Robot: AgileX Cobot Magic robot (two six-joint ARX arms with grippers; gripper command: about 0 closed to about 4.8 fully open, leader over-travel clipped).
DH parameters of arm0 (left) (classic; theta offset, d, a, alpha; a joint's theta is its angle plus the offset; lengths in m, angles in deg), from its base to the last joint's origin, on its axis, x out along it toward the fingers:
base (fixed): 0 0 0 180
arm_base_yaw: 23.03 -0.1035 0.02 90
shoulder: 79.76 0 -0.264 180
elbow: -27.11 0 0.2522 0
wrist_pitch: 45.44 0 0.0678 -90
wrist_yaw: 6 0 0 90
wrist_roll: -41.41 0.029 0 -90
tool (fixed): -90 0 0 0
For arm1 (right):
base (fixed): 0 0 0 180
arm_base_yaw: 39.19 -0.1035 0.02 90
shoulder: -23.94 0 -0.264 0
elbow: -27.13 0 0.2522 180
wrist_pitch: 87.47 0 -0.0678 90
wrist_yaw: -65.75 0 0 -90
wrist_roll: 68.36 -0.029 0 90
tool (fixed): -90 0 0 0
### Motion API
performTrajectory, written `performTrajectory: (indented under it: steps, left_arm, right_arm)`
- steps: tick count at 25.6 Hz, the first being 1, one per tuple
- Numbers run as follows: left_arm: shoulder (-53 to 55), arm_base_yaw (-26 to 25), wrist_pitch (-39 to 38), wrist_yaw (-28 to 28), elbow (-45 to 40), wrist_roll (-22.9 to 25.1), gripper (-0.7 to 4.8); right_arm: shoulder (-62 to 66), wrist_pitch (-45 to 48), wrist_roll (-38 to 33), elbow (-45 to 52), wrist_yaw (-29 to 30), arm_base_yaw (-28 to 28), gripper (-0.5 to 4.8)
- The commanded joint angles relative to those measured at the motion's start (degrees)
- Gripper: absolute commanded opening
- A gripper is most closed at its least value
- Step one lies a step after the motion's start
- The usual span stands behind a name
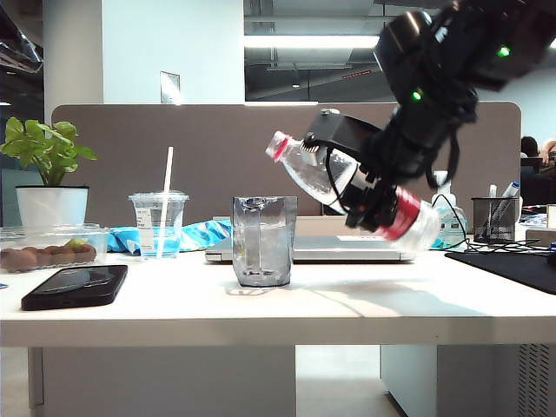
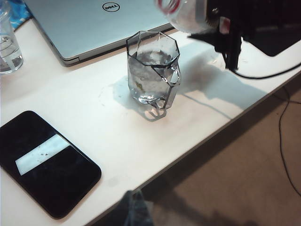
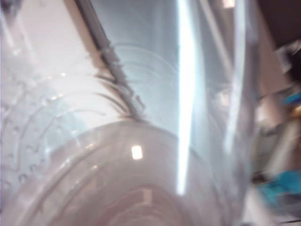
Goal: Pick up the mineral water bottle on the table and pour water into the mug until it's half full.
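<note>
The mineral water bottle (image 1: 317, 172) hangs tilted above the table (image 1: 365, 304), its red neck ring (image 1: 280, 146) pointing up-left. My right gripper (image 1: 372, 200) is shut on the bottle's middle, beside the red label (image 1: 401, 214). The smoky faceted mug (image 2: 153, 70) holds water and stands in front of the laptop. In the left wrist view the bottle's mouth (image 2: 175, 6) sits just past the mug's rim. The bottle's clear wall (image 3: 141, 141) fills the right wrist view and hides the jaws there. My left gripper (image 2: 136, 210) hovers off the table's front edge, shut and empty.
A closed silver laptop (image 1: 347, 250) lies behind the mug. A black phone (image 1: 76, 285) lies front left, with a lidded straw cup (image 1: 158, 224), a food box (image 1: 52, 248) and a potted plant (image 1: 50, 174) behind it. A pen holder (image 1: 495, 217) and black mat (image 1: 512, 261) are at the right.
</note>
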Motion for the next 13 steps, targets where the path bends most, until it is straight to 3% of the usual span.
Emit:
performTrajectory:
  steps: [1,6,7,13]
  left_arm:
    - [-0.11,0.04,0.33,0.0,0.28,0.39,-0.04]
    - [-0.11,0.04,0.33,0.0,0.28,0.37,-0.04]
    - [-0.11,0.04,0.33,0.02,0.28,0.39,-0.04]
    - [-0.11,0.04,-0.13,0.0,0.28,0.39,-0.04]
  right_arm:
    - [-0.61,11.76,-16.85,3.8,6.19,1.05,2.82]
    - [-0.22,29.14,-33.9,11.02,9.66,3.26,2.81]
    - [0.79,34.77,-41.18,12.96,10.75,4.44,2.82]
    - [5.49,44.24,-45.86,14.69,11.41,5.35,2.82]
